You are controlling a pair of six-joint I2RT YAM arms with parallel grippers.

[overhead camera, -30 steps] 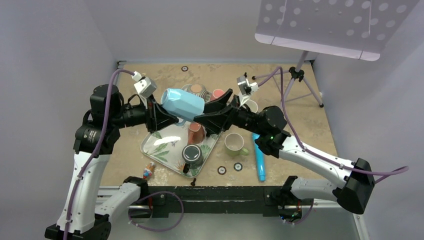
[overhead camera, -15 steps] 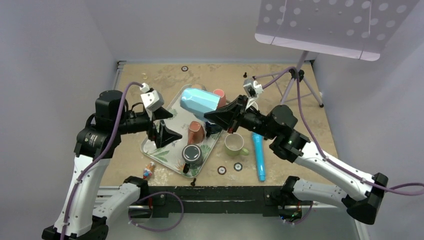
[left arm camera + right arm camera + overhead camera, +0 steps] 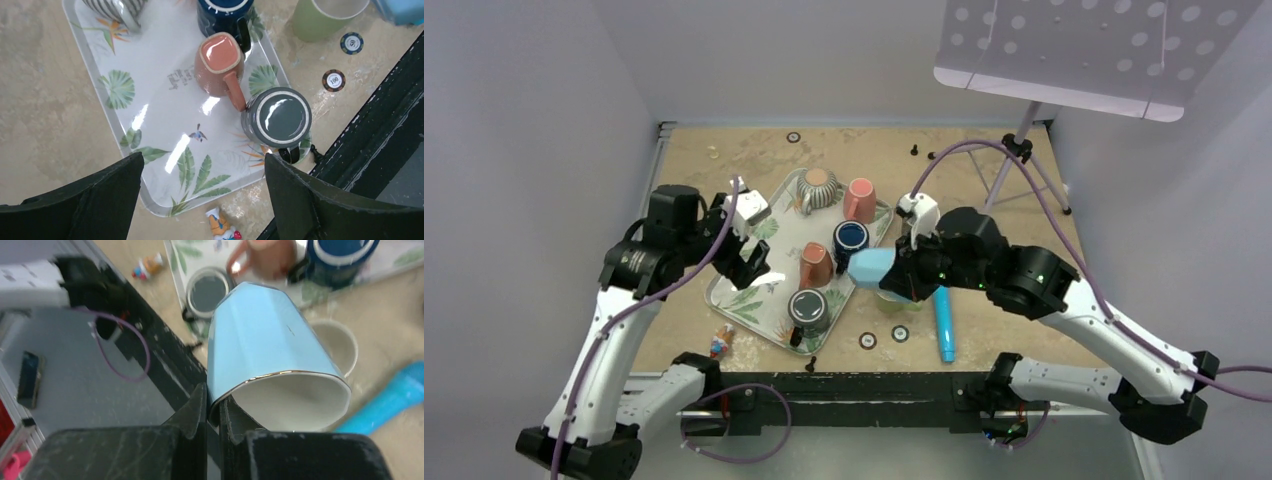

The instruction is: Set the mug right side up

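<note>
Left fingers, now apart, have released the faceted pale-blue mug; right fingers clamp its gold-edged rim.

1. Your blue mug looks like glazed ceramic: smooth and glossy, with a thin metallic gold line round the rim.
2. The tray is smooth and very glossy, with lamp glare on it.
3. The terracotta mug and grey mug shine like glaze too.
4. The table looks matt and mottled, like stone.
5. The fingers of your right gripper look like matt, faintly grainy black plastic.
</note>
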